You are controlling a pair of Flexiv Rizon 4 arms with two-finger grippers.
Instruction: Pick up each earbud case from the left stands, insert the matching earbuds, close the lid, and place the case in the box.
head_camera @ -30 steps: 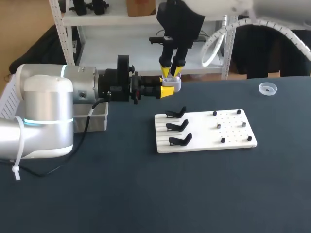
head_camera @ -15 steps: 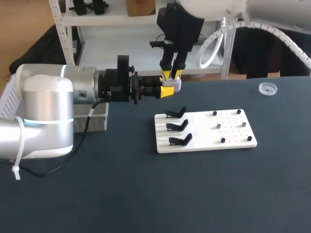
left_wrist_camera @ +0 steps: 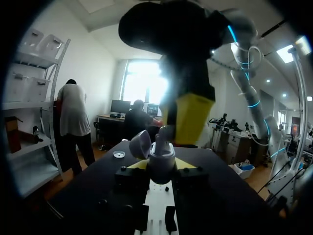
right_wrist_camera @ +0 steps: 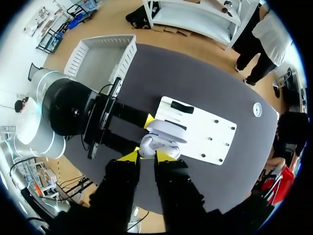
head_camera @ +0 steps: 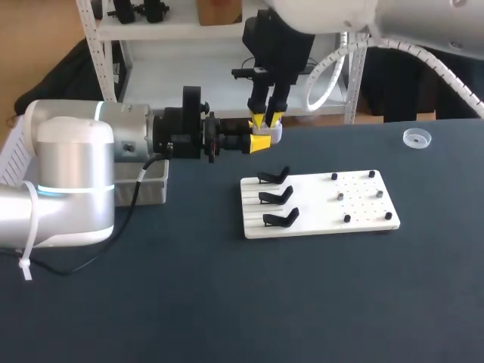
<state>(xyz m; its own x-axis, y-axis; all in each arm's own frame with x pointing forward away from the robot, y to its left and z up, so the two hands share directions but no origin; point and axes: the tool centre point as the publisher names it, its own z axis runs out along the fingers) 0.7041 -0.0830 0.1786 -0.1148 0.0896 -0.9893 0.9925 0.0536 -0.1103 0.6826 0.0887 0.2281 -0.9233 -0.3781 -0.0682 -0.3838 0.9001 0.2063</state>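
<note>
Right gripper (head_camera: 266,119) has barely moved in the last second, wrist nudged slightly, still right at the open earbud case (head_camera: 274,132). Insertion likely ongoing. Its grip: can't tell. Left gripper (head_camera: 257,141) clamps the case midair, behind the stands (head_camera: 276,197). No legible print.

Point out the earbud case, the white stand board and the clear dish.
earbud case (right_wrist_camera: 155,145): right wrist view, its base.
white stand board (head_camera: 314,203): head view, bare middle.
clear dish (head_camera: 416,138): head view, centre.
</note>
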